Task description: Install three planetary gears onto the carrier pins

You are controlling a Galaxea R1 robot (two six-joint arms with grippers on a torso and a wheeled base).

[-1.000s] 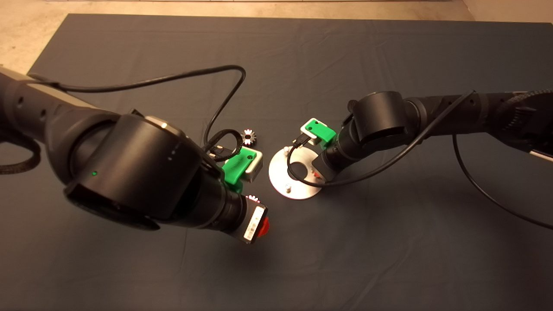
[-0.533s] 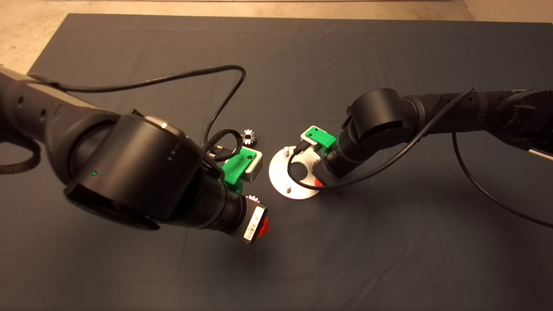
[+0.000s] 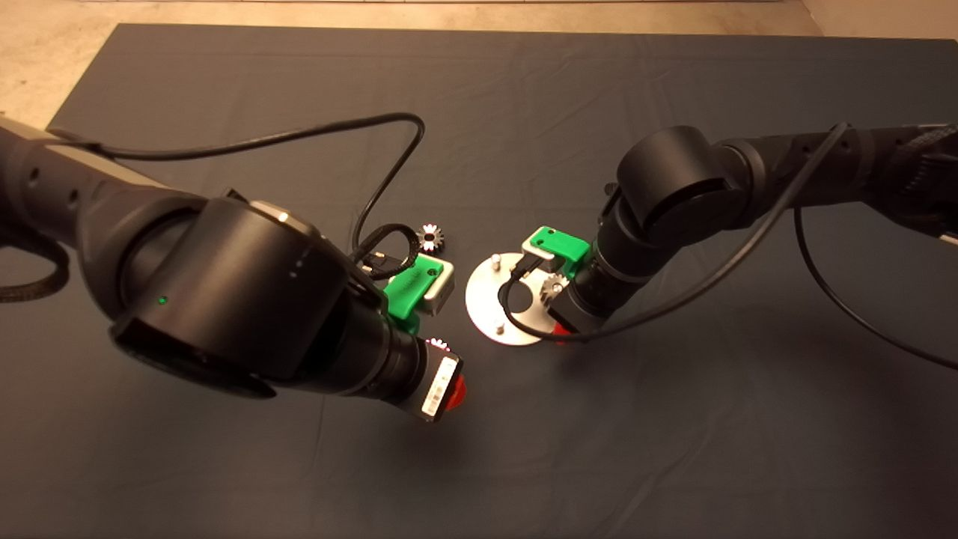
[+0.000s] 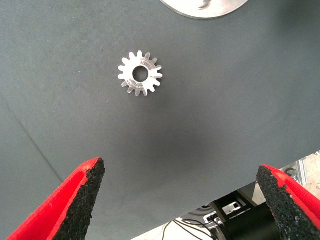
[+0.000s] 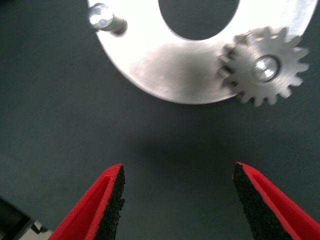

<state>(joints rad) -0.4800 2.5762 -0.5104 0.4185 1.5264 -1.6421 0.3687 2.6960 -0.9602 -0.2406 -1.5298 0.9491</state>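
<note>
Fingers (image 5: 112, 200) of the right gripper (image 5: 175, 200) are spread wide over bare mat (image 3: 673, 419) just off the carrier plate's (image 5: 150, 60) rim, where one gear (image 5: 265, 67) sits seated on a pin, its teeth overhanging the edge (two pins (image 3: 495, 260) stand bare). Left gripper (image 4: 180, 200), spread wider, hangs over a loose gear (image 4: 140, 73) lying flat near the plate; a third gear (image 3: 431, 237) lies apart behind it.
</note>
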